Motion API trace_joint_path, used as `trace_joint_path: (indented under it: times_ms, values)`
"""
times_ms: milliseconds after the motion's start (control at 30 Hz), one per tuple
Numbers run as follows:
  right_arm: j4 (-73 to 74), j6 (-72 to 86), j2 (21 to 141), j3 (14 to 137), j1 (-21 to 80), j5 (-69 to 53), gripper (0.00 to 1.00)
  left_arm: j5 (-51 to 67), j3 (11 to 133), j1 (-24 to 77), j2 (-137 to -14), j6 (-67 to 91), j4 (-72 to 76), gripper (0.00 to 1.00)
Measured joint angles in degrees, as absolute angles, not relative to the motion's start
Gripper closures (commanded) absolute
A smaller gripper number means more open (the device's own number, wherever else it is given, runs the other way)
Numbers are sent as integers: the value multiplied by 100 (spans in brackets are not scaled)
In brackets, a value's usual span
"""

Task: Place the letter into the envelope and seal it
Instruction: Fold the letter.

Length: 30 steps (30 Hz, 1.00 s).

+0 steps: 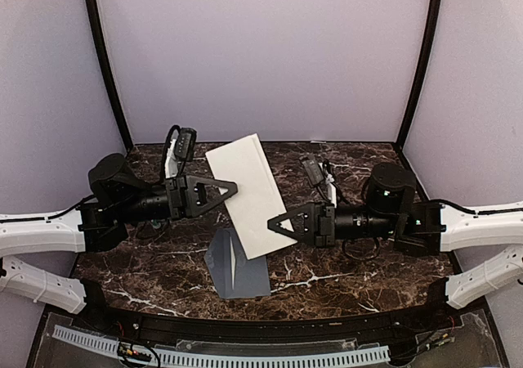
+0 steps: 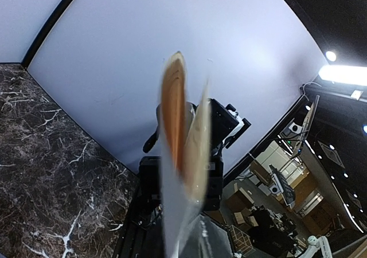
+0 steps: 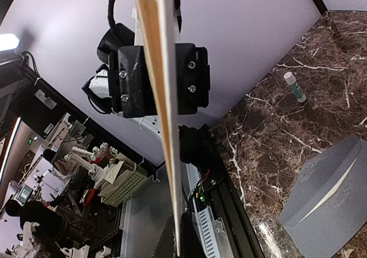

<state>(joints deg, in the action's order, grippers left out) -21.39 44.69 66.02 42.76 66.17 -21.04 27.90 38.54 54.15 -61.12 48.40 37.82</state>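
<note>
Table: I see dark marbled stone (image 1: pixel 351 274) with both arms reaching in over it from the sides.
Letter: the pale sheet (image 1: pixel 248 190) is up in the air over the middle of the table, tilted, with one corner high toward the back wall. Each wrist camera gives me only its edge (image 3: pixel 166 155), and the left one is a close blur (image 2: pixel 183 155).
Envelope: it (image 1: pixel 237 268) lies flat on the table toward the near edge, under the letter's lower end in my top view. It is clear of both grippers, and a pale line crosses its face (image 3: pixel 328 192).
Left gripper: its tip (image 1: pixel 231 190) sits at the letter's left edge. From the right wrist camera I see its black body on both sides of the sheet, but I cannot tell whether it is pinching.
Right gripper: its jaws (image 1: pixel 274 225) are clamped together on the letter's lower right edge.
Tube: a small white one (image 3: pixel 295 86) lies on the stone toward the left, well apart from the envelope.
</note>
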Motion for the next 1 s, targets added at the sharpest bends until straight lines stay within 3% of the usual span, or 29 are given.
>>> trace_joint_path:
  times_ms: [100, 167, 300, 367, 767, 867, 1000]
  values:
    - [-2217, 4506, 6523, 4241, 6624, -1798, 100, 2862, 3854, 5430, -6167, 4890, 3802, 39]
    - [-2292, 4523, 6453, 4233, 6624, -1603, 100, 2877, 3854, 5509, -6217, 4862, 3752, 44]
    - [-2449, 4545, 6379, 4233, 6624, -1358, 100, 2910, 3850, 5701, -6292, 4869, 3629, 71]
    - [-2473, 4563, 6370, 4226, 6624, -1297, 100, 2902, 3815, 5756, -6289, 4851, 3642, 78]
    - [-2587, 4661, 6366, 4119, 6624, -1282, 100, 2764, 3645, 5778, -6224, 4928, 3723, 88]
    - [-2630, 4663, 6366, 4119, 6624, -1288, 100, 2764, 3645, 5789, -6281, 4958, 3787, 99]
    - [-2665, 4683, 6368, 4119, 6624, -1306, 100, 2762, 3645, 5804, -6348, 4976, 3824, 100]
